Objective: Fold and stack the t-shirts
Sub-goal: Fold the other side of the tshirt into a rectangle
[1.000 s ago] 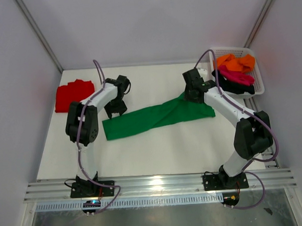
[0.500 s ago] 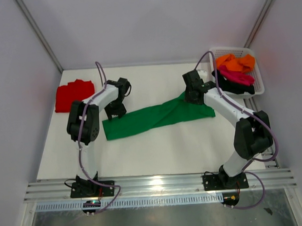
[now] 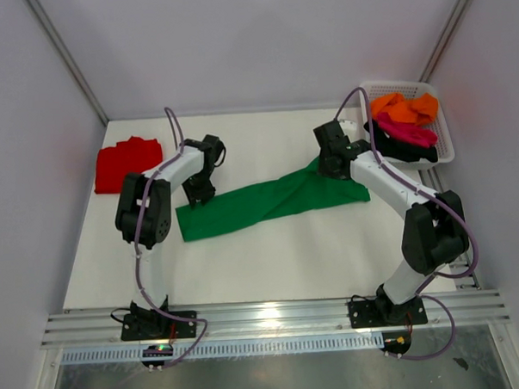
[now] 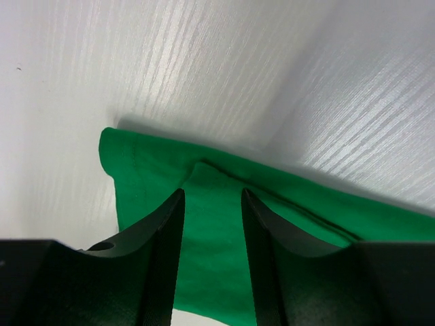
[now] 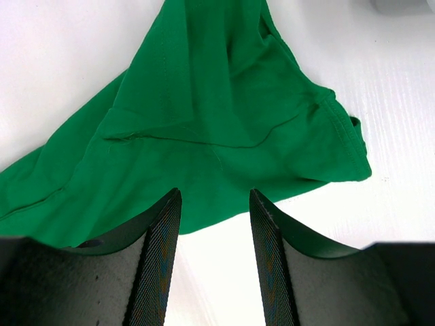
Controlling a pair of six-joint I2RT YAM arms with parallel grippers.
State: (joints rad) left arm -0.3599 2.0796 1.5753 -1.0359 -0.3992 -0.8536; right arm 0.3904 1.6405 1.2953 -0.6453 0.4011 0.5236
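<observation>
The left end effector (image 3: 199,191) is brought slightly lower and closer to the green t-shirt (image 3: 268,198), at the shirt's end nearest the left edge of the bench (image 3: 271,254). Its fingers (image 4: 163,231) are drawn nearer together than a second ago, though a gap is left between them. The left arm's elbow (image 3: 142,218) is shifted slightly towards the right edge.

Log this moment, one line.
green t-shirt: stretched mid-table; left jaws: open over left end; right jaws: open over right end; red t-shirt: far left
</observation>
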